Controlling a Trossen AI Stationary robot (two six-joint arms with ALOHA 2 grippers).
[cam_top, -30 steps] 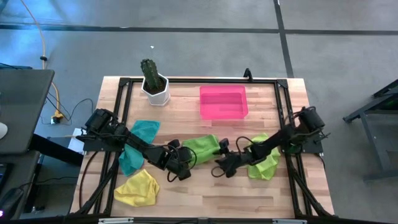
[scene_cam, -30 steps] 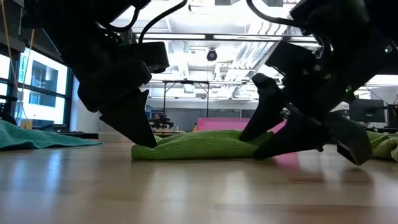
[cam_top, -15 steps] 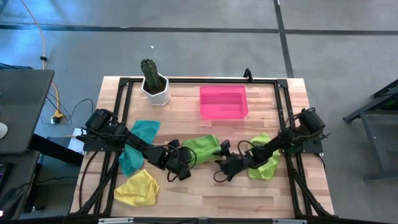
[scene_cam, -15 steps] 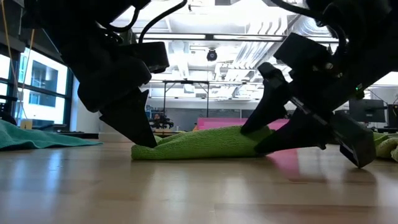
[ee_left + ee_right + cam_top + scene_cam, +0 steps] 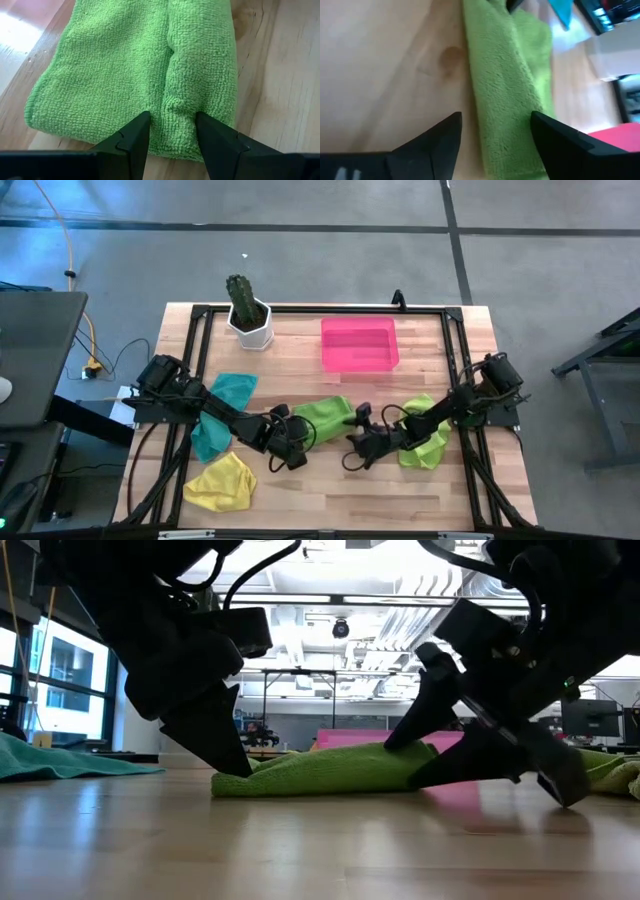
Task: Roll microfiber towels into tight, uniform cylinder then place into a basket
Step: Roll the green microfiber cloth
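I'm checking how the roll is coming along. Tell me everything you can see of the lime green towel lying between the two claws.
The lime green towel is fuzzy microfiber, folded into a long flat strip with a raised lengthwise fold, not yet a tight cylinder. It lies flat on the wooden table near the middle, in front of the pink basket. The left claw pins one end, fingers astride the fold. The right claw stands open at the other end, one finger over the cloth.

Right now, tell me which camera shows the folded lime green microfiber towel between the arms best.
The left wrist view: the folded lime green microfiber towel fills it, fold ridge clear. The high view shows it small, the low view edge-on, the right wrist view partly.
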